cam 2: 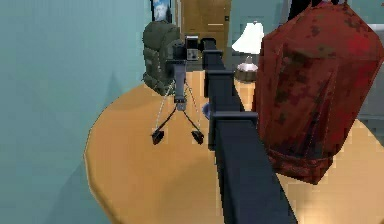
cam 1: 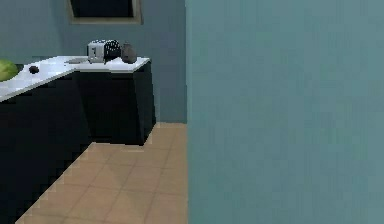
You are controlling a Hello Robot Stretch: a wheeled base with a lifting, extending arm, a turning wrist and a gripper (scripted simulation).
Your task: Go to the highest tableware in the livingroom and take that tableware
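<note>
**Arm out over round counter, grasp not yet made**

Arm bar point(cam 2: 240, 160) runs up from bottom edge across round wooden counter point(cam 2: 140, 170). Pincer point(cam 2: 178, 135) hangs at its far end, fingers pointing down at tabletop, dark backpack point(cam 2: 158, 50) right behind it. Pincer is open and holds nothing. No clear tableware to be made out; small blue blob point(cam 2: 207, 107) on counter just beside arm may be it, too small to say. Red patterned thing point(cam 2: 315, 90) + white-shade lamp point(cam 2: 248, 38) stand at arm side view's right. Fwd view: teal wall point(cam 1: 290, 110) close, black kitchen counter point(cam 1: 110, 100) w/ toaster point(cam 1: 102, 50) beyond. Step, as I judge: reach/grasp phase, driving prob done. Next move needs target confirmed, then pincer lined up on it w/o knocking backpack.
</note>
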